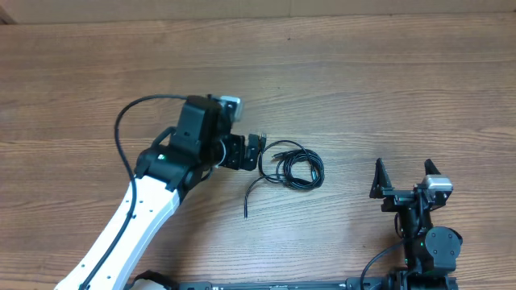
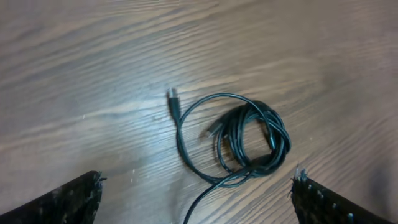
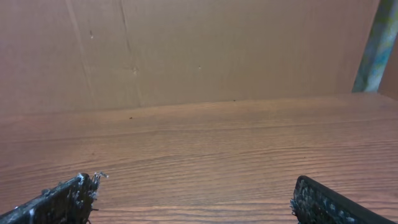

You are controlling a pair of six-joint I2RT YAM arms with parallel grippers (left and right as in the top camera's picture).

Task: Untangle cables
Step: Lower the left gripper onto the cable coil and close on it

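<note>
From overhead, the thin black rubbery cables (image 1: 295, 167) lie near the middle of the brown wood-grain table (image 1: 387, 72) as one small tangled coil, with a tail trailing toward the near edge. The left gripper (image 1: 252, 151) hangs just beside it, jaws wide and empty, and the right gripper (image 1: 405, 180) sits well apart by the near edge, jaws equally wide. The left wrist view shows glossy strands looped over one another, one wider loop ending in a small plug (image 2: 173, 95); nothing looks separated, so the untangling seems barely begun. The right wrist view shows matte wood grain and a plain brown wall beyond spread, empty fingers.
</note>
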